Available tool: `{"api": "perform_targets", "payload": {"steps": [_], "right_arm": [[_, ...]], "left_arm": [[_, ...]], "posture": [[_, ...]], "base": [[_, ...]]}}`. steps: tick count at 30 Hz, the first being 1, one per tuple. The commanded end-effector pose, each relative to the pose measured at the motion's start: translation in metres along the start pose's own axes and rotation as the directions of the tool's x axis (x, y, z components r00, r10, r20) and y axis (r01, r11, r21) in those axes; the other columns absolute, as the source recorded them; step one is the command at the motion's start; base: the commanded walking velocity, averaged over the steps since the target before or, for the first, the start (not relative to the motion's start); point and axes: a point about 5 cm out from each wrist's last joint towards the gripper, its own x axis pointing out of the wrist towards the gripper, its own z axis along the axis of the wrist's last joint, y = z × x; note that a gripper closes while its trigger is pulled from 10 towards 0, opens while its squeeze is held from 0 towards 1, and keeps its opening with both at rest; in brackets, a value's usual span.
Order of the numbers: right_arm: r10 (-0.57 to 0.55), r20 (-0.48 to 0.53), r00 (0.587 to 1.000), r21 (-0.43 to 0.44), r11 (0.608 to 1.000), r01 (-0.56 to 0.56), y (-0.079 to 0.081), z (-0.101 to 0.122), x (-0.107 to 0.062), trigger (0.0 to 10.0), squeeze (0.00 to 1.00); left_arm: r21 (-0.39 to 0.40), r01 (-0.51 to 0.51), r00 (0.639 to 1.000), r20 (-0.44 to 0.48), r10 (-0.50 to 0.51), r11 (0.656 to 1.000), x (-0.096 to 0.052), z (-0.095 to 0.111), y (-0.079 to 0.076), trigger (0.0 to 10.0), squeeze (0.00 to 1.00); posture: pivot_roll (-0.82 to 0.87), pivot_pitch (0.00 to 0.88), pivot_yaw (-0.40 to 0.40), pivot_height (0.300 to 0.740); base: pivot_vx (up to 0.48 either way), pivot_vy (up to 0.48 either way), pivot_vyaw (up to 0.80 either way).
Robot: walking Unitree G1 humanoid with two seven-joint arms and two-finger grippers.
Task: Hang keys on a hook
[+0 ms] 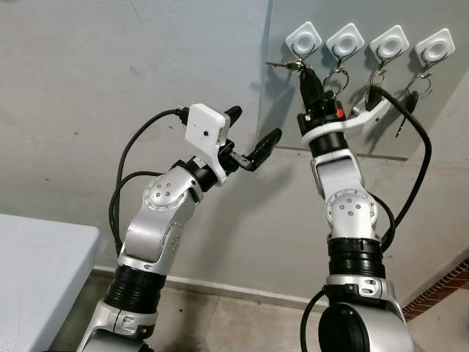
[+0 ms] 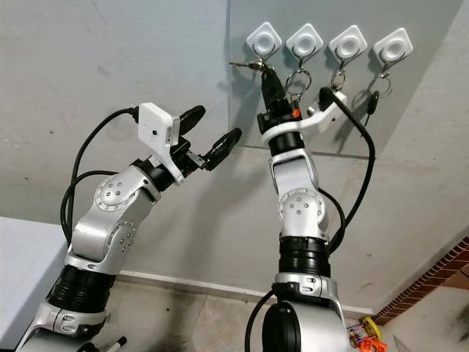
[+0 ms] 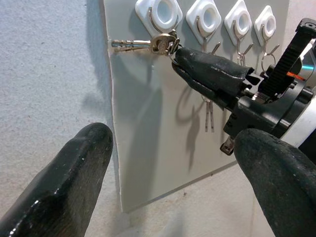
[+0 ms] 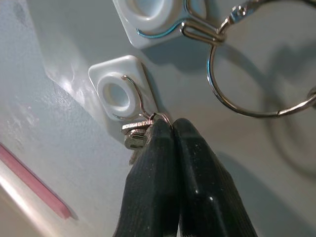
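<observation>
Against the grey wall panel (image 1: pixel 344 110), the right hand (image 1: pixel 302 72) reaches up with its fingers pinched tight on the ring of the keys (image 3: pixel 143 44), just under the leftmost hook (image 1: pixel 303 40). Seen from the right wrist, the ring touches the tip of that hook's wire; whether it has passed over the wire cannot be told. The key blades stick out sideways toward the panel's left edge, which lies just beside them, with bare wall beyond. To the right, three more white hooks (image 1: pixel 389 44) follow in a row, each already carrying a ring or keys, close to the right hand and its cable (image 1: pixel 418 147). The left hand (image 1: pixel 253 139) hovers lower and to the left, fingers spread and holding nothing, apart from the panel. A white counter (image 1: pixel 37 271) corner sits low at the left, close beside the left arm.
</observation>
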Motion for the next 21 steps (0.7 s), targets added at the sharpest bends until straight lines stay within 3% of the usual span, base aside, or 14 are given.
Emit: {"api": "perform_targets", "payload": {"steps": [1,21], "right_arm": [[-0.072,-0.019,0.997,0.046,0.996,0.072,-0.0100,-0.0140,-0.0088,10.0,0.00],[-0.064,-0.039,0.997,-0.054,0.997,0.062,-0.0122,-0.0105,-0.0089,10.0,0.00]], "left_arm": [[0.016,-0.006,1.000,0.020,0.006,1.000,0.0008,0.0083,0.0019,10.0,0.00],[0.010,-0.014,1.000,0.022,0.014,1.000,0.0007,0.0080,0.0009,10.0,0.00]], "posture": [[-0.03,0.000,0.049,0.740],[-0.03,0.000,0.042,0.740]], "base": [[0.000,0.000,0.00],[0.000,0.000,0.00]]}}
